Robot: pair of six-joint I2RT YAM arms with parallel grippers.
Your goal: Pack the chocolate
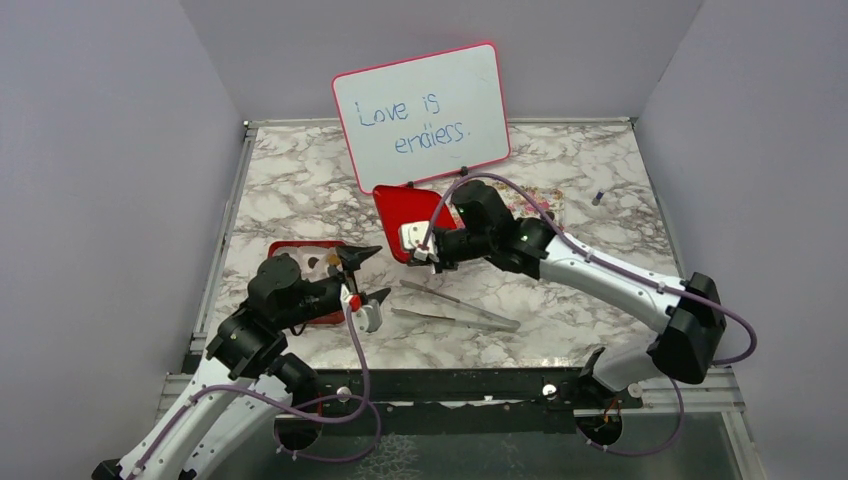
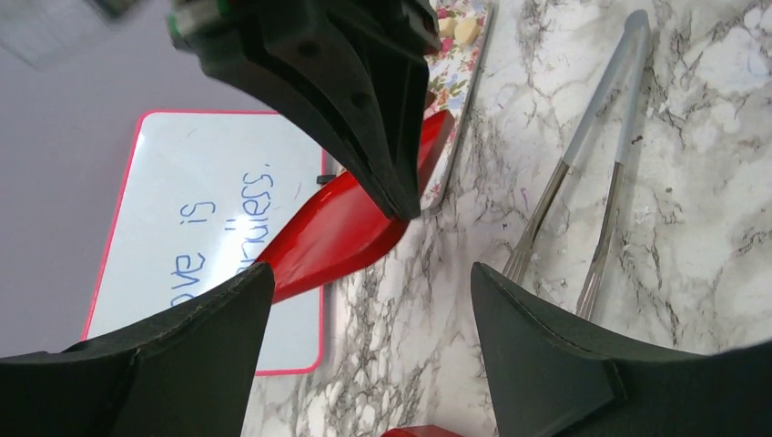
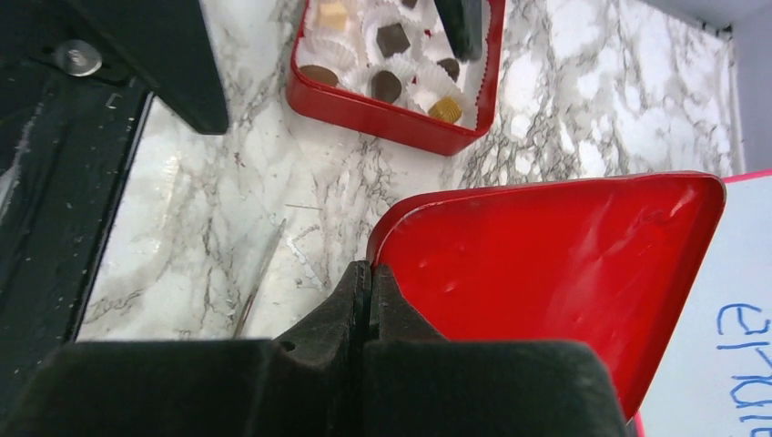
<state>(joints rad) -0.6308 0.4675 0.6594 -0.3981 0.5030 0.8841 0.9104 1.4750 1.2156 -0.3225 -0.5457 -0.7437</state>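
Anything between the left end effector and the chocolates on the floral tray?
Yes. The shut right end effector and the glossy red lid at its tip sit between the open left end effector and the cream-coloured chocolates on the flower-patterned tray. The metal tongs lie off to one side, out of that line.

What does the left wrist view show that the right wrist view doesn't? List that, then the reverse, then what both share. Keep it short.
Left wrist only: the flower-patterned tray with pale pieces on it, and the metal tongs seen nearly full length; the right wrist view has at most a faint sliver of them.
Right wrist only: the brown chocolate in white paper cups inside the red box.
Both: the red lid, the whiteboard, the marble table, and the right gripper, shut at the lid's rim.
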